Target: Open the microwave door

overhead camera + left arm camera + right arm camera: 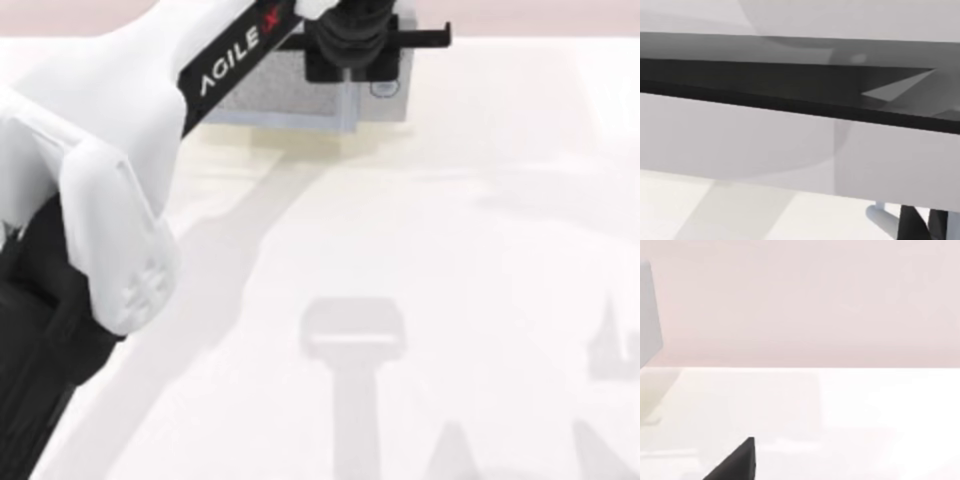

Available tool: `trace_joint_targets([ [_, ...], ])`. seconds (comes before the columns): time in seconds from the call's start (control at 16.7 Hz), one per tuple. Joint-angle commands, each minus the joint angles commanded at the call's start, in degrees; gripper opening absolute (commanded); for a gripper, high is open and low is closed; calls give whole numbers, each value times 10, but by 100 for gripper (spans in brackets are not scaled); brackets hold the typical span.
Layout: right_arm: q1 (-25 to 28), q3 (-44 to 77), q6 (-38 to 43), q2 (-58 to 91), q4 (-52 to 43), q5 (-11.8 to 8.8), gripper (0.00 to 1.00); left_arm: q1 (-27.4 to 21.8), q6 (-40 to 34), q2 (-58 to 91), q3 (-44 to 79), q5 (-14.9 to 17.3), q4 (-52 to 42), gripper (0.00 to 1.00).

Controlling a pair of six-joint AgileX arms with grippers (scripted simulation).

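Left arm [90, 230] nearest camera, reaching to microwave [300, 100] at far edge; door [275, 95] faces camera, long axis left-right; jaws' state untellable.

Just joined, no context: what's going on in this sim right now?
The left arm is stretched across the table to the microwave at the far edge, with the left gripper at its front, near where the microwave door meets the knob panel. The top view doesn't show whether the gripper holds the handle. The left wrist view sits close to the microwave, with a dark gap along its grey panels, so the door may be slightly ajar. The right arm is parked, out of the top view.
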Motion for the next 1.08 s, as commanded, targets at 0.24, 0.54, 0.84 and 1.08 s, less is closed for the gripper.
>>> trace_joint_targets([
  [0.24, 0, 0, 0, 0, 0, 0, 100, 2, 15, -29, -43, 3, 26, 0],
  [0.54, 0, 0, 0, 0, 0, 0, 100, 7, 48, -97, -177, 18, 91, 0],
  [0.84, 0, 0, 0, 0, 0, 0, 100, 8, 56, -114, -202, 22, 107, 0],
  [1.08, 0, 0, 0, 0, 0, 0, 100, 8, 56, -114, -202, 22, 107, 0],
])
